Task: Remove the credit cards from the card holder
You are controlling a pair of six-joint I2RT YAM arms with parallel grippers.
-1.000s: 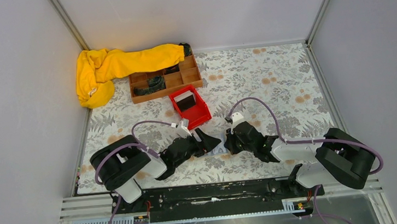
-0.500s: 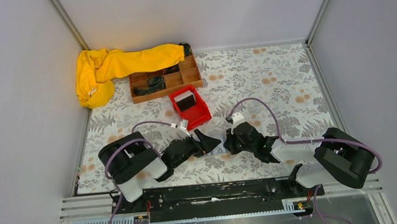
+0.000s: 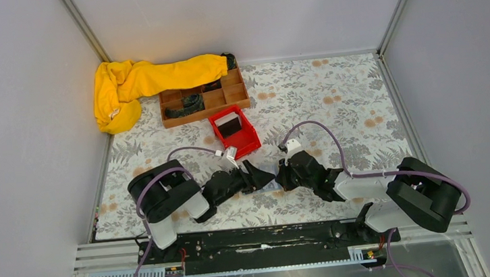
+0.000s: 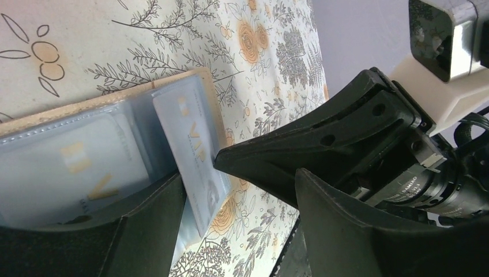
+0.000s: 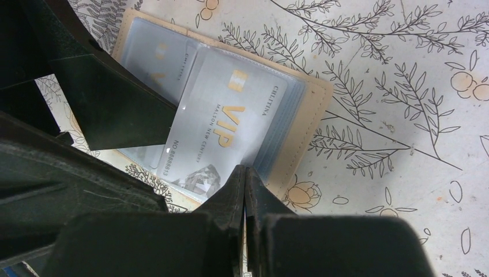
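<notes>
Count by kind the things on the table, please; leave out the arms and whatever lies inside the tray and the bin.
Cloth: 1
Tray: 1
Bin: 1
Card holder: 1
Cards showing in the holder: 2
Total: 6

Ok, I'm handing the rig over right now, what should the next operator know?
Left tool: open, at the VIP card's exposed end.
Right tool: shut, tips at the card holder's near edge.
Holder lies open on the table; VIP card partly out of its sleeve, second card fully sleeved.
Done: that card started.
Left: pull it free, then the rest.
</notes>
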